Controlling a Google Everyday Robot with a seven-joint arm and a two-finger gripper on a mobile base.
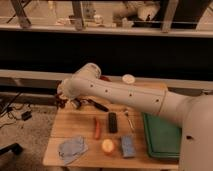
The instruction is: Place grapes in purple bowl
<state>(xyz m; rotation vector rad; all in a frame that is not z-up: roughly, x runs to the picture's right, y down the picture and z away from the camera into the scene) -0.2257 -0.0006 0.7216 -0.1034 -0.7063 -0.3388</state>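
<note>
My gripper (pixel 63 100) hangs at the table's far left edge, at the end of the white arm (pixel 125 97) that reaches in from the right. It is shut on the grapes (pixel 60 103), a small dark maroon cluster held above the table (pixel 75 127). The purple bowl is hidden behind the arm's bulky wrist and elbow at the back left. Only a sliver of the orange-red bowl (pixel 104 78) shows behind the arm.
A red-orange carrot-like vegetable (pixel 96 128), a black bar (pixel 112 122), an orange fruit (pixel 107 146), a blue sponge (pixel 127 146) and a grey-blue cloth (pixel 72 148) lie on the front half. A green tray (pixel 162 135) is at right, a white cup (pixel 128 79) at the back.
</note>
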